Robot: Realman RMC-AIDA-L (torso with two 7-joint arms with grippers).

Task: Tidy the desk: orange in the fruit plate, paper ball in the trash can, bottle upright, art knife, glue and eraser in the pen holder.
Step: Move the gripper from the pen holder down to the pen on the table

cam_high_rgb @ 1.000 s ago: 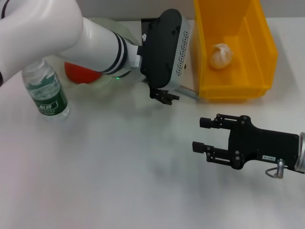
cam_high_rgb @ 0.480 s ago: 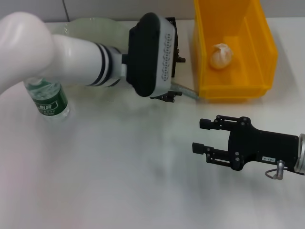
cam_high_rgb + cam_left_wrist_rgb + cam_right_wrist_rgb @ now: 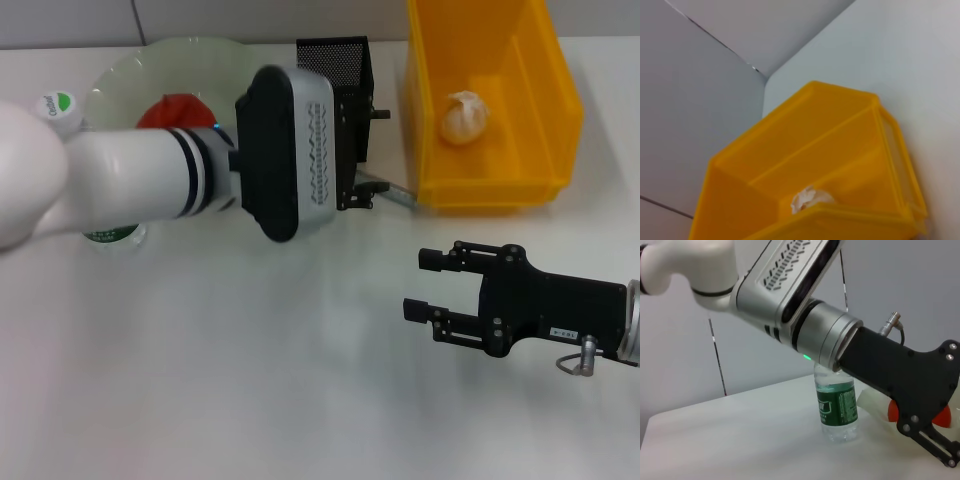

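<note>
The orange (image 3: 170,110) lies in the pale green fruit plate (image 3: 130,70). Inside the yellow trash can (image 3: 490,195) rests the paper ball (image 3: 465,117); the left wrist view also shows the paper ball (image 3: 810,199) and the trash can (image 3: 805,130). The bottle (image 3: 57,105) stands upright behind my left forearm and shows as the bottle (image 3: 837,407) in the right wrist view. My left gripper (image 3: 355,198) hangs just in front of the black mesh pen holder (image 3: 330,60). A thin grey tool, likely the art knife (image 3: 390,192), lies between pen holder and bin. My right gripper (image 3: 420,285) is open and empty. Glue and eraser are out of view.
My left forearm (image 3: 130,190) lies across the table's left side, in front of the plate and bottle. A wall runs behind the table's back edge.
My left arm has swung toward the front and turned, bringing its gripper in front of the pen holder and uncovering the orange and plate. The right arm has not moved.
</note>
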